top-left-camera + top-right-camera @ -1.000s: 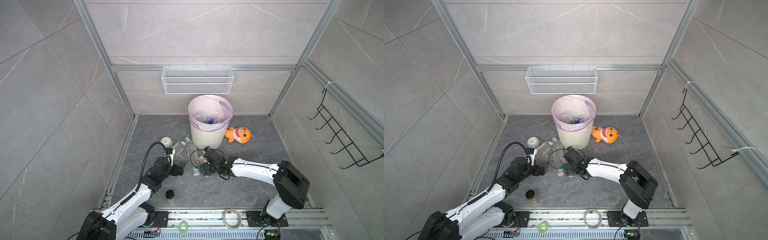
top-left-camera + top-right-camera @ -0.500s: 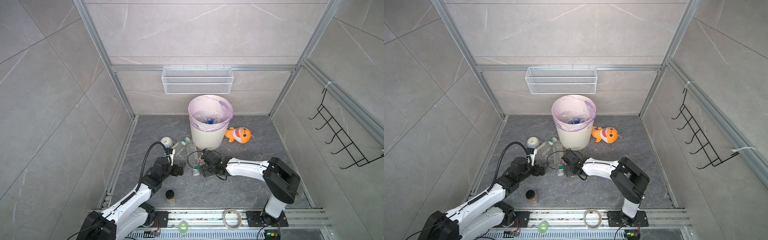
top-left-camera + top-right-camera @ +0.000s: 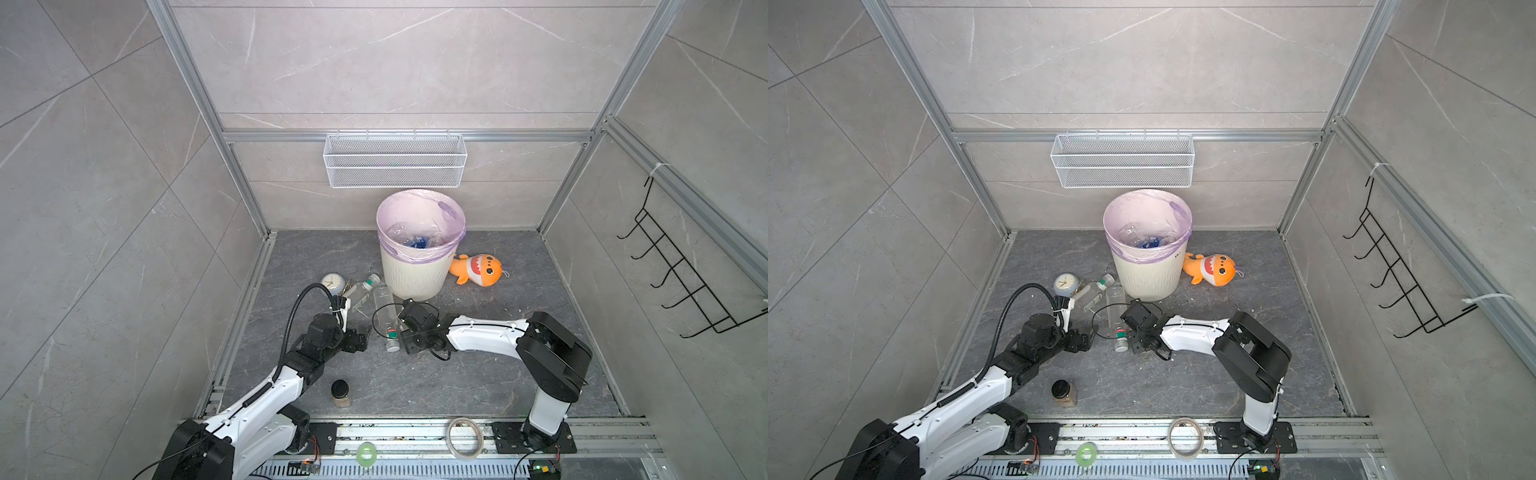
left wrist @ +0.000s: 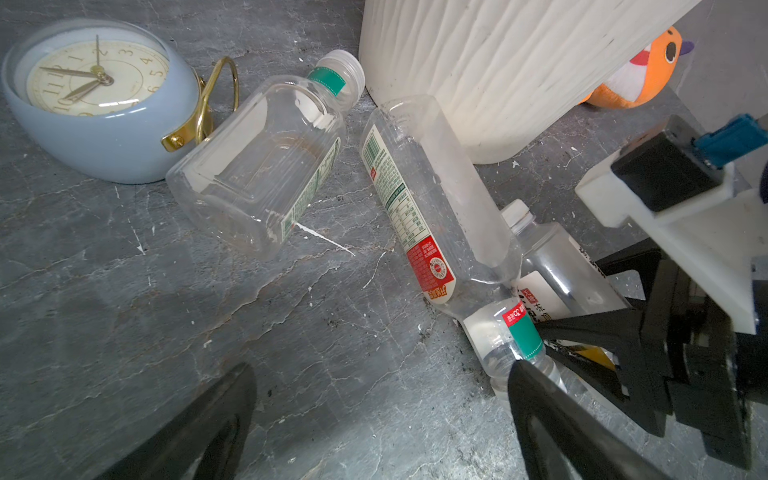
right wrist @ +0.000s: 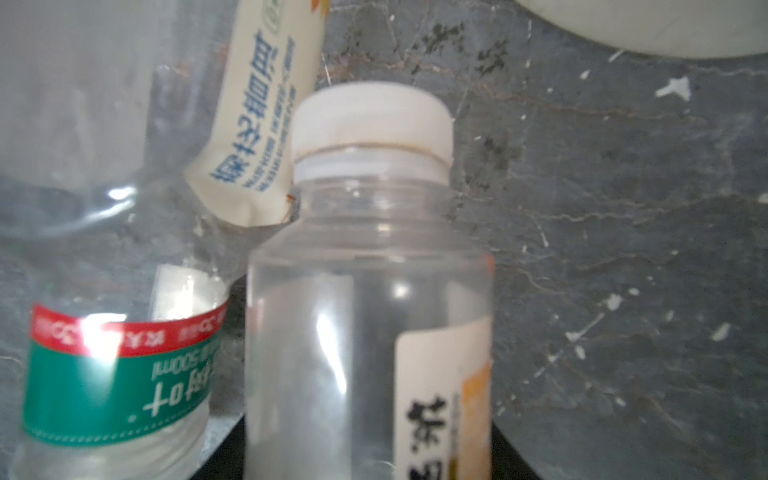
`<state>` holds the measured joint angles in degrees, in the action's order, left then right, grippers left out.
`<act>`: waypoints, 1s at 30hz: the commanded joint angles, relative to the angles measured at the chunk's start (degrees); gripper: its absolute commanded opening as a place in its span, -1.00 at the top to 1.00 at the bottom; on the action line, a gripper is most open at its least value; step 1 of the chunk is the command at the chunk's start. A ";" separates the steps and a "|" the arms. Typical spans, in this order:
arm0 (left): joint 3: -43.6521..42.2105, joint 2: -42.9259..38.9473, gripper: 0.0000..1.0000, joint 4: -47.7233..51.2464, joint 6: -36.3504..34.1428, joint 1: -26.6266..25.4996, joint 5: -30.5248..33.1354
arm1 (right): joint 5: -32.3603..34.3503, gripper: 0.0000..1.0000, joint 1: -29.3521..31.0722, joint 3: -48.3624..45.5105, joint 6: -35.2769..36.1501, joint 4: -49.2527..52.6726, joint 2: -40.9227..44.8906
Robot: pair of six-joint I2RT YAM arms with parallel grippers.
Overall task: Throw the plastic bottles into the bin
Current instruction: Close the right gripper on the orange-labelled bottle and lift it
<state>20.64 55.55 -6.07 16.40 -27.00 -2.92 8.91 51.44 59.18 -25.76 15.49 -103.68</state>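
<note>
The right gripper (image 3: 405, 338) is doing all the changing. Compared with a second ago it is sitting further in among the bottles lying beside the bin (image 3: 409, 276). Its arm is folding up more tightly behind it, and its jaws are drawing together around the white-capped bottle (image 5: 365, 311). That bottle is lying on the floor (image 3: 457, 386) and filling the space between the jaws in the right wrist view, with its cap pointing away from them toward the bin. Whether the jaws are already pinching it or only closing in, I cannot tell, as no view is showing the contact clearly.

The long bottle (image 4: 436, 208) with the green neck band is lying just beside the jaws, touching the white-capped bottle. It is probably risking a nudge or a drag when the lift begins. The squat bottle (image 4: 262, 166) is resting beyond it, further from the jaws, next to the clock (image 4: 95, 83).

The left gripper (image 4: 380, 370) is not shifting at all. It is hovering low over the floor with its jaws wide apart and nothing between them, and the long bottle's neck is lying just off one jaw.

For the task, this is looking like the start of one more pick. Several bottles (image 3: 415, 241) are already sitting in the bin and three are remaining on the floor. The next move is likely calling for a lift clear of the neighbours and a carry over the bin's rim.
</note>
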 commanded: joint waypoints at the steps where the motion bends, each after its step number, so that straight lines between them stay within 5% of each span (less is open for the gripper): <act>1: 1.06 0.29 -0.93 -2.11 -0.85 0.11 0.48 | 2.10 0.02 0.35 -1.69 0.26 -0.97 1.52; 30: 0.89 0.53 -0.93 -2.58 -0.85 0.10 -0.86 | 12.39 0.03 0.41 -25.65 -0.57 -4.37 38.35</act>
<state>20.64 56.34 -6.35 16.40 -27.00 -3.16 18.50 51.57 35.07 -25.78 10.66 -69.17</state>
